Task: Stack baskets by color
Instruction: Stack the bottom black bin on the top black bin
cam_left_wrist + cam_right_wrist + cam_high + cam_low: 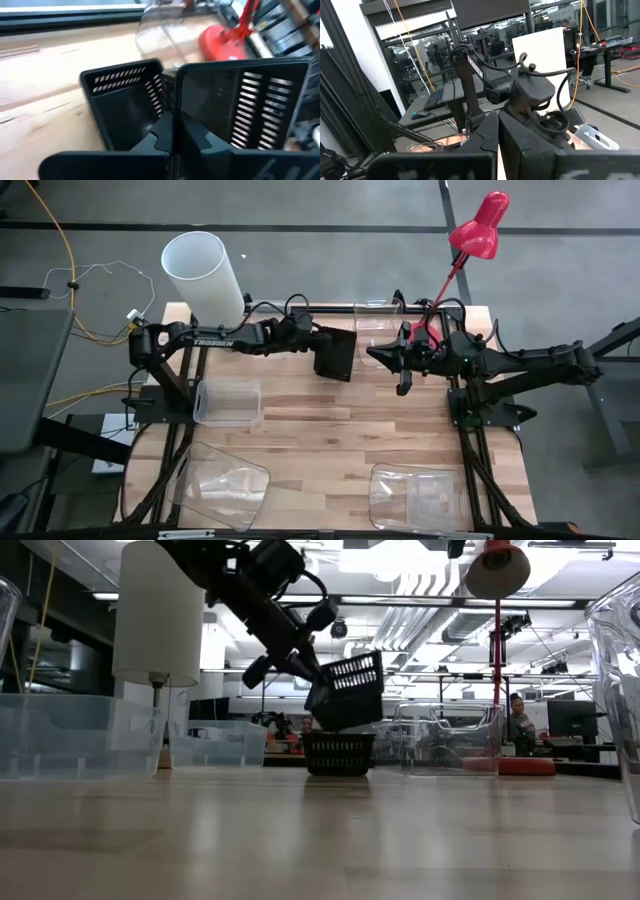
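The left gripper's [172, 137] fingertips [200, 142] are hidden behind the wall of the black basket [240, 105] they pinch. That basket's far side is in view. The second black basket [125, 100] beyond is partly covered.

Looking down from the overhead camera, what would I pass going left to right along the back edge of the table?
Tall white cylindrical lampshade → left gripper clamped on a black perforated plastic basket → clear plastic tub → red desk lamp.

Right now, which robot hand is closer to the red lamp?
The right gripper is closer, just beside the red lamp and its base. The left gripper, shut on a black basket, is farther across the table.
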{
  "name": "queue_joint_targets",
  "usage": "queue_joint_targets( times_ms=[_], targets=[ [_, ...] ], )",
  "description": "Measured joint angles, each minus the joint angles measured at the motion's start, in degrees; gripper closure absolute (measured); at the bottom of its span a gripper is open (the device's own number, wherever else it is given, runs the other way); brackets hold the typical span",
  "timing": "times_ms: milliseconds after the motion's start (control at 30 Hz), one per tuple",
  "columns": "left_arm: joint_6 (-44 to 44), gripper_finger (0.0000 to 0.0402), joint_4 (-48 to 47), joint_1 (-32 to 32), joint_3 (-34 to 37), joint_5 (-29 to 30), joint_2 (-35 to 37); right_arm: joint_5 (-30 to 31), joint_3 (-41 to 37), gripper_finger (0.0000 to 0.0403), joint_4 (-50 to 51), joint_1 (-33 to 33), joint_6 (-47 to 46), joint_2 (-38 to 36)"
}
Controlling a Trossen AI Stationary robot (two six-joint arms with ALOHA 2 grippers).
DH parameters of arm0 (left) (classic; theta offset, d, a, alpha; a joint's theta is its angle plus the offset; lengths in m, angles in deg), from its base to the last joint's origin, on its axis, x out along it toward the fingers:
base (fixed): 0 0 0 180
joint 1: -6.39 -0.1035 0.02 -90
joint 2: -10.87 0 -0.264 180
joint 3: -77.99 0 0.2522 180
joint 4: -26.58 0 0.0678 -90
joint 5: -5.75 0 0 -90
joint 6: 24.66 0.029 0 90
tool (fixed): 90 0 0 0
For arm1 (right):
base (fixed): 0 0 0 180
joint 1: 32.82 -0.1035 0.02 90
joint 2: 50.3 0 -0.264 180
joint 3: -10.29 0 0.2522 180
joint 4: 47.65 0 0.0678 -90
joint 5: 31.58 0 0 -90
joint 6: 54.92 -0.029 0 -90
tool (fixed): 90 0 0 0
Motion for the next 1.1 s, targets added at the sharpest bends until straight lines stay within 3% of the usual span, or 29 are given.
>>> queue_joint_targets(
  times_ms=[300,633,833,1100],
  targets=[
    [0.26,0.0401,-5.19,0.09,0.01,4.22,-0.34,0.02,0.00,0.0403,0.72,0.00,0.04,0.00],
    [1.01,0.0392,-4.71,0.09,0.02,3.17,-0.34,0.04,-0.02,0.0403,1.24,0.00,-1.02,0.00],
    [3.80,0.0356,-4.63,0.09,0.02,1.22,-0.34,0.05,-0.04,0.0403,1.40,0.00,-1.01,0.00],
    [4.13,0.0276,-4.58,0.09,0.02,-1.75,-0.34,0.07,-0.04,0.0403,1.40,0.00,-1.02,0.00]
  ],
)
